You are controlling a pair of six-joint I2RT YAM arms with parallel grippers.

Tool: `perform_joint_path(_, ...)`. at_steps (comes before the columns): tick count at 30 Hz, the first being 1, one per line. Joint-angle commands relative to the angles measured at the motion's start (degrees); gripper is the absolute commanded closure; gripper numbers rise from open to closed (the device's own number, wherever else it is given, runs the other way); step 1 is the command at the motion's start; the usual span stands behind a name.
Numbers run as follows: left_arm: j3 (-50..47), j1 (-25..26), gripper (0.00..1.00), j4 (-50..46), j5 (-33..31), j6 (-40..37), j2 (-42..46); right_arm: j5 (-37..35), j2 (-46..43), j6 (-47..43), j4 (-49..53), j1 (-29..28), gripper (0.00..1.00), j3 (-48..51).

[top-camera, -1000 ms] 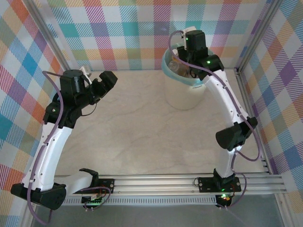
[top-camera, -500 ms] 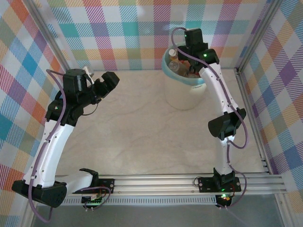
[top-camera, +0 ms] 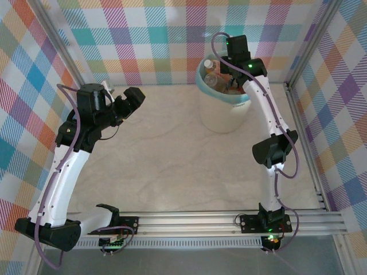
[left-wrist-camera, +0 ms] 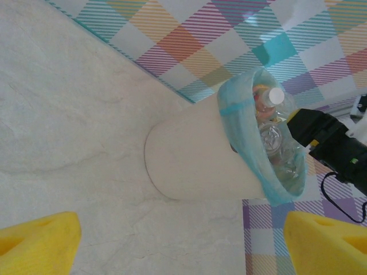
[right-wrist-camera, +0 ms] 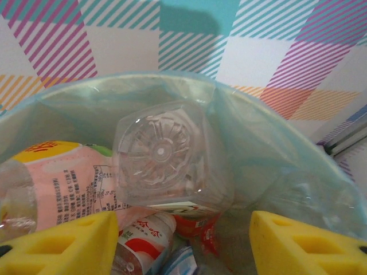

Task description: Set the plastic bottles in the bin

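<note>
1. Several plastic bottles lie heaped inside the bin, with the top ones close to its rim. The desk around the bin carries no loose bottle.
2. The bin stands upright on the desk, close to the checked wall behind it. A teal bag lines it and folds out over the rim.
3. Right pincer: held over the bin mouth and looking down into it. The yellow fingers are spread wide and grip nothing.
4. Right wrist view: a clear bottle lies on the heap with its ribbed base towards the camera. A pink-labelled bottle lies just left of it, touching it. More labelled bottles lie lower down, partly hidden.
5. Left pincer: well to the left of the bin, raised off the desk and pointed towards the bin. Left wrist view: the fingers are spread wide, with nothing between them.
6. Left wrist view: the bin shows whole, with a white-capped bottle at its mouth and the right arm just beyond the rim.
</note>
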State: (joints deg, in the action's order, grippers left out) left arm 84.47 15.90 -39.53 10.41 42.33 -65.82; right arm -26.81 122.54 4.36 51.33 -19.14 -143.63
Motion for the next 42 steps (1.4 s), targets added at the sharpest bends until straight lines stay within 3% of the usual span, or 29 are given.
perform_joint_path(1,-0.59,0.50,0.09,-1.12,0.40,-1.38,0.09,3.77,2.70,2.60,0.83,1.50,0.42,-0.67)
perform_joint_path(10,-0.60,0.50,0.09,-1.19,0.24,-1.03,-0.34,8.01,1.93,4.49,1.98,2.22,0.47,-2.06)
perform_joint_path(16,0.71,0.51,0.08,-1.75,-1.73,-2.50,-0.60,10.38,-4.20,5.74,-0.34,1.83,0.35,-2.75)
perform_joint_path(21,-0.19,0.45,0.04,-1.45,-9.14,-10.05,-0.42,12.98,-12.61,6.67,0.74,1.05,0.32,1.04)
perform_joint_path(25,-6.43,0.36,0.02,3.62,-16.63,-17.60,0.98,17.88,-25.87,7.21,-5.14,0.66,0.31,19.10)
perform_joint_path(31,-17.94,-0.08,0.00,13.14,-25.81,-27.72,3.32,20.76,-54.96,6.09,-25.08,0.45,0.31,57.80)
perform_joint_path(37,-34.08,-0.32,0.00,31.50,-31.74,-32.66,6.07,13.16,-72.49,-4.61,-29.07,0.43,0.22,82.48)
perform_joint_path(39,-39.27,-0.34,0.00,37.02,-35.16,-33.62,6.24,7.42,-76.23,-4.45,-31.43,0.58,0.16,90.85)
perform_joint_path(42,-46.85,-0.59,0.00,46.12,-40.79,-35.34,5.29,5.20,-79.75,-4.46,-39.28,0.68,0.16,103.23)
